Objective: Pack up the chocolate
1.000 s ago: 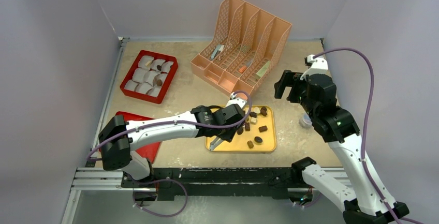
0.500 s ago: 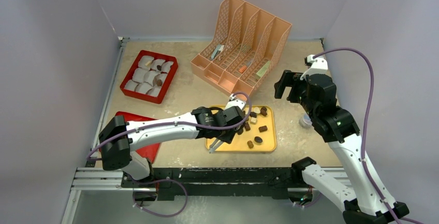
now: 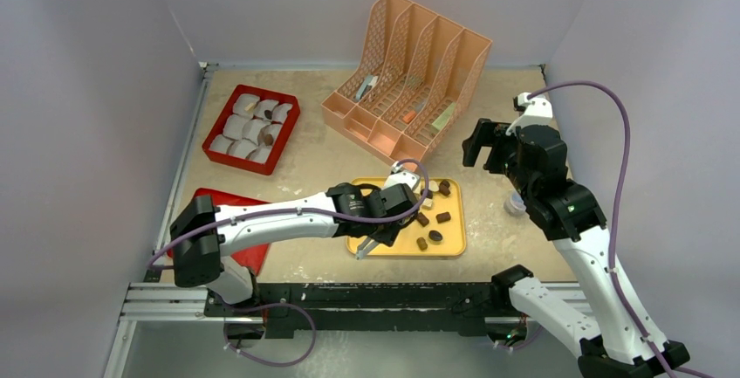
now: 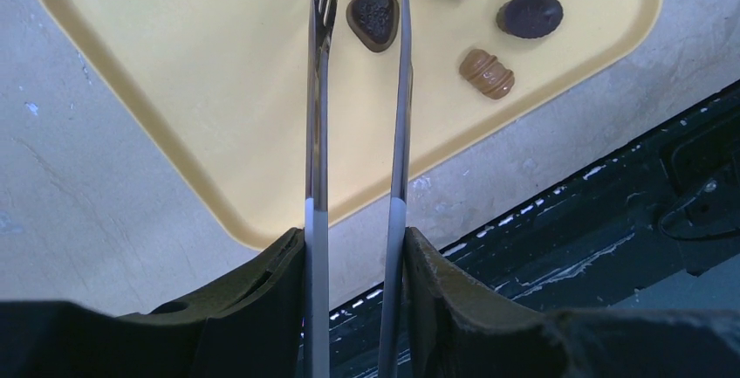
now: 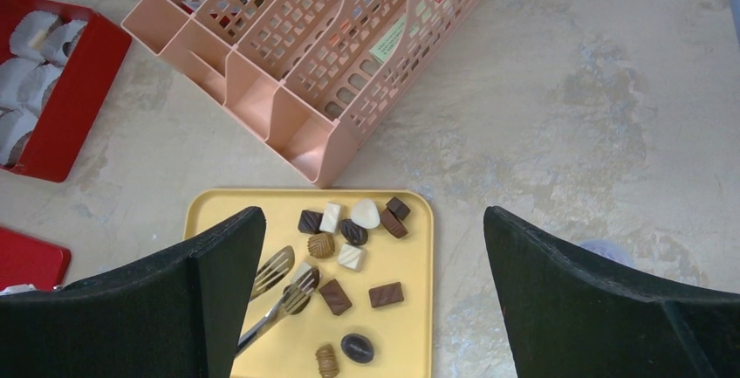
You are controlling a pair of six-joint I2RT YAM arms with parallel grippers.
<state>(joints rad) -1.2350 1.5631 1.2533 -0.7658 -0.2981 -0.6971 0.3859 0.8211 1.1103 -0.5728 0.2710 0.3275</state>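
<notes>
Several chocolate pieces (image 3: 434,217), dark, caramel and cream-white, lie on a yellow tray (image 3: 451,248); they also show in the right wrist view (image 5: 353,232). My left gripper (image 3: 377,231) holds metal tongs (image 4: 315,116) low over the tray (image 4: 218,64). The tong tips stand apart, either side of a dark heart-shaped chocolate (image 4: 373,20). A caramel piece (image 4: 487,73) and a dark oval piece (image 4: 530,14) lie to its right. My right gripper (image 3: 484,147) is open and empty, high above the table right of the tray (image 5: 410,308).
A red box of white cup liners (image 3: 251,127) sits at the back left. A pink file rack (image 3: 410,77) stands behind the tray. A red lid (image 3: 229,217) lies at the front left. A small cup (image 3: 515,204) sits right of the tray.
My left gripper has shifted the tongs slightly over the tray. The right arm has not moved.
</notes>
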